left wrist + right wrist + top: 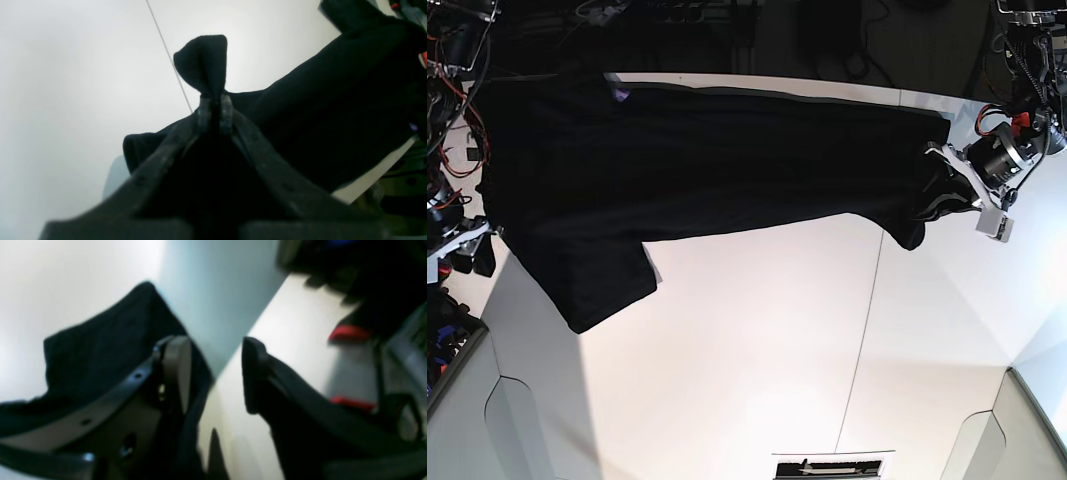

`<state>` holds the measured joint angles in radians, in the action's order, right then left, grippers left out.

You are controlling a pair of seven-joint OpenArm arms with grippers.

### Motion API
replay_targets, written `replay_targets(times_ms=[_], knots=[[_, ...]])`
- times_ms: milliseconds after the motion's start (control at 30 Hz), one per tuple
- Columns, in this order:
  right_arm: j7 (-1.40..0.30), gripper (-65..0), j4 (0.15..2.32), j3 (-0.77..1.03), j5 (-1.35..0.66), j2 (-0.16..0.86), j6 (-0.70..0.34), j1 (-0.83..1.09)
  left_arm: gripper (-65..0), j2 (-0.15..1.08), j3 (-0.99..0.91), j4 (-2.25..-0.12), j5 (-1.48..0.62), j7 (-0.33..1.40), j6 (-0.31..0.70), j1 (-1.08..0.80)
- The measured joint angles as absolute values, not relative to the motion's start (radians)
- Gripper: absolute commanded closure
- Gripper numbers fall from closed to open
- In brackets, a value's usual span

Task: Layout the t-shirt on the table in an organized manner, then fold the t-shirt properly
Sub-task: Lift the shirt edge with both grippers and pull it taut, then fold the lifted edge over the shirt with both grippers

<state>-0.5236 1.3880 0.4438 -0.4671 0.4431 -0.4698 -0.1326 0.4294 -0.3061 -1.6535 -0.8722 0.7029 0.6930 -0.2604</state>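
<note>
One t-shirt (707, 160) (black), left fingers (213, 110) pinching

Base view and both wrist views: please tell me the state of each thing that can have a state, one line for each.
t-shirt: stretched across the far side of the table, one end pinched, not folded.
left gripper: fingers shut on a bunch of the t-shirt.
right gripper: fingers apart, nothing between them; fabric lies beside one finger.
table: white, bare in its near part.
</note>
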Motion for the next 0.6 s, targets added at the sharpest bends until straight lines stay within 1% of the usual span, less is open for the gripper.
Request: replay_targets(times_ms=[133,267,400,467,600], knots=[[-0.499,-25.7,1.272,0.443,-0.452,0.44,-0.471,-0.224,0.0,0.429,-0.306,-1.654,-0.873,0.703,0.693,-0.258],[-0.427,-25.7,1.067,0.444,-0.427,0.441,-0.468,-0.341,0.0,0.429,-0.306,-1.654,-0.872,0.703,0.693,-0.258],[-0.424,-25.7,0.882,0.415,-0.42,0.443,-0.498,-0.419,0.0,0.429,-0.306,-1.654,-0.873,0.702,0.693,-0.258],[-0.422,-25.7,0.836,0.379,-0.419,0.437,-0.509,-0.436,0.0,0.429,-0.306,-1.654,-0.873,0.702,0.693,-0.258],[-0.419,-25.7,0.829,0.297,-0.417,0.42,-0.513,-0.439,0.0,0.429,-0.306,-1.654,-0.873,0.702,0.693,-0.258]])
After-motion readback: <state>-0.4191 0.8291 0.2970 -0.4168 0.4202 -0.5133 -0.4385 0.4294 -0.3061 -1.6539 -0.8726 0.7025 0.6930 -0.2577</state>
